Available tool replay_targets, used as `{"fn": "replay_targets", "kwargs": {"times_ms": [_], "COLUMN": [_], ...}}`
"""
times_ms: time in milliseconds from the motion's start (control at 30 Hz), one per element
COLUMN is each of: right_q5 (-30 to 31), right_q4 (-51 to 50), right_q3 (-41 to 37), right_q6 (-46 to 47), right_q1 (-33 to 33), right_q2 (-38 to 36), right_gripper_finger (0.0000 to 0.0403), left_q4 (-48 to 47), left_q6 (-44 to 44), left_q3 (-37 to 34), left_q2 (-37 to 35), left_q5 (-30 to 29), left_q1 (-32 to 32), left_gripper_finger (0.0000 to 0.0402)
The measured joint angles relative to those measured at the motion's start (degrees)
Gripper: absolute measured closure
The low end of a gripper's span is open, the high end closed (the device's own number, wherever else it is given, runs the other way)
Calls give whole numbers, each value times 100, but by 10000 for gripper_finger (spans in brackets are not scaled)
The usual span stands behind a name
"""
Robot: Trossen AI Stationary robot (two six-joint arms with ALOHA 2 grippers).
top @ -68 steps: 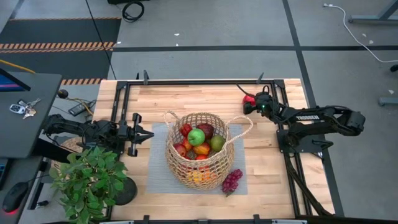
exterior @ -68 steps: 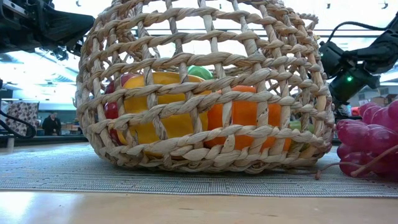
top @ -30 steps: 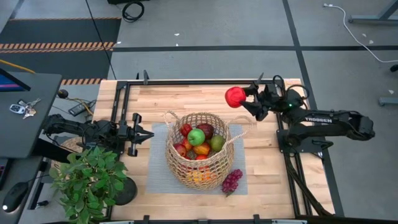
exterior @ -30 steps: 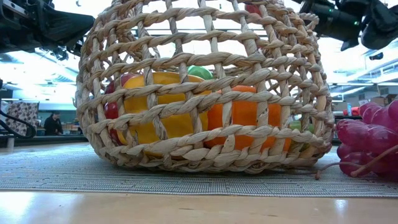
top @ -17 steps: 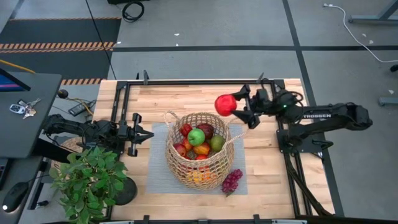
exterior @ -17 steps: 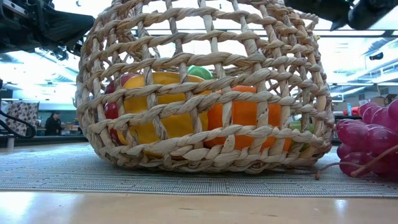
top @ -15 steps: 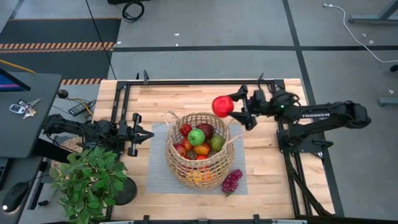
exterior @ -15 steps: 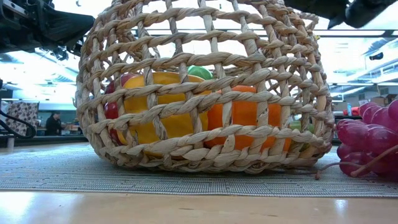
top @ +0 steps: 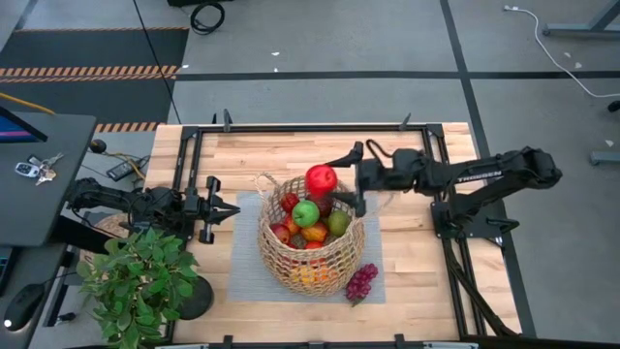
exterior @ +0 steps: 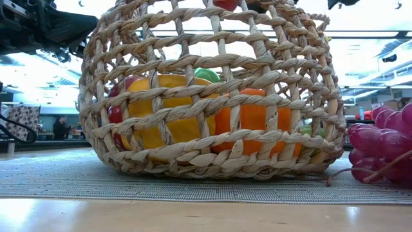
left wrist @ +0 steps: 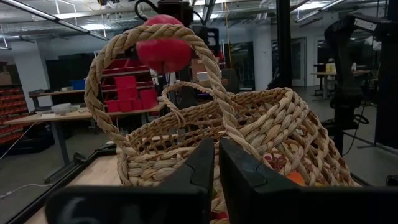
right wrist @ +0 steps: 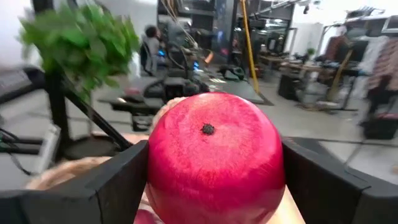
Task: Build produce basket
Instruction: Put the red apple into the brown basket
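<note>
We note one wicker basket (top: 310,233) standing on a grey mat (top: 247,276) near the middle of the table (top: 417,281), slightly toward its front edge. Inside it, from above, we count one green apple (top: 306,213), at least two red apples, one darker red piece, a green piece at the right and orange-yellow pieces lower down; the exact total is hard to tell through the pile. In the low view a yellow and an orange fruit (exterior: 248,119) show through the weave.

One bunch of purple grapes (top: 360,282) lies on the mat's front right corner, just beside the basket.

The right gripper (top: 334,180) pinches one red apple (top: 322,179) above the basket's back rim. The left gripper (top: 228,209) waits near the mat's left edge, fingers pressed together, holding nothing.
</note>
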Motion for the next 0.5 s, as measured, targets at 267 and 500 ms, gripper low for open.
{"fn": "replay_targets", "kwargs": {"times_ms": [267, 500], "right_q5": [1113, 2244], "right_q4": [-19, 383], "right_q3": [334, 346], "right_q6": [-1834, -4214], "right_q1": [645, 1032], "right_q2": [615, 1064], "right_gripper_finger": [57, 57], "left_q4": [1, 0], "left_q6": [0, 0], "left_q3": [1, 1], "left_q2": [0, 0], "left_q5": [2, 0], "left_q1": [-1, -1], "left_gripper_finger": [366, 373]}}
